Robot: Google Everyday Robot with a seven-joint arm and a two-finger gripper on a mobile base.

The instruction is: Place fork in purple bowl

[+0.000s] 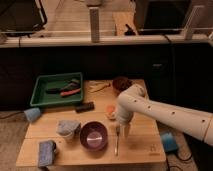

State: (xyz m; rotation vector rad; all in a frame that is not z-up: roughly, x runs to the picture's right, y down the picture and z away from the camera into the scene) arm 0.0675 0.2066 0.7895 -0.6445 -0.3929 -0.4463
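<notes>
The purple bowl (94, 136) stands empty at the front middle of the wooden table (142, 150). The fork (117, 143) lies flat on the table just right of the bowl, running front to back. My gripper (122, 131) hangs from the white arm (165, 116) that comes in from the right. It points down over the fork's far end, right of the bowl.
A green tray (37, 95) with tools sits at the back left. A small reddish-brown bowl (121, 83), a pale yellowish curved item (100, 87), a black bar (84, 107) and an orange object (110, 110) lie behind. A blue cup (32, 114), grey cloth (67, 128) and blue sponge (47, 151) are left.
</notes>
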